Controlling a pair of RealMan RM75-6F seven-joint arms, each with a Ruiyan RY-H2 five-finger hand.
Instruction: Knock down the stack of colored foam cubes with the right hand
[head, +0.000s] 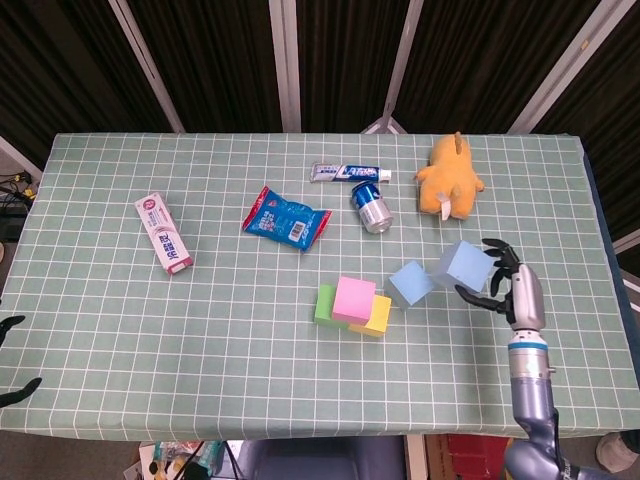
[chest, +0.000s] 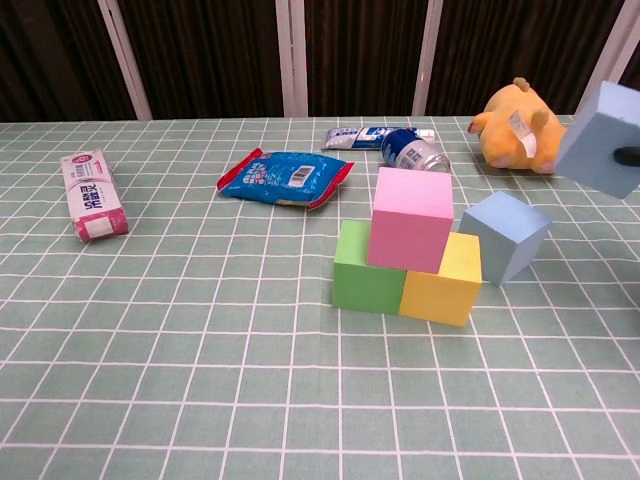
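Note:
A pink cube (head: 354, 298) (chest: 412, 219) still sits on a green cube (head: 326, 304) (chest: 365, 268) and a yellow cube (head: 375, 316) (chest: 442, 281). One light-blue cube (head: 410, 283) (chest: 505, 235) sits flat but turned on the table just right of the yellow one. My right hand (head: 508, 285) is off to the right and grips a second light-blue cube (head: 462, 265) (chest: 603, 135) raised above the table; the chest view shows only a dark fingertip in front of it. Only dark fingertips of my left hand (head: 20, 390) show at the left edge, apart and holding nothing.
A yellow plush toy (head: 450, 178) lies at the back right, beyond the raised cube. A blue can (head: 371, 206), a toothpaste tube (head: 349, 173) and a blue snack bag (head: 286, 218) lie behind the cubes. A pink-and-white box (head: 163, 233) lies far left.

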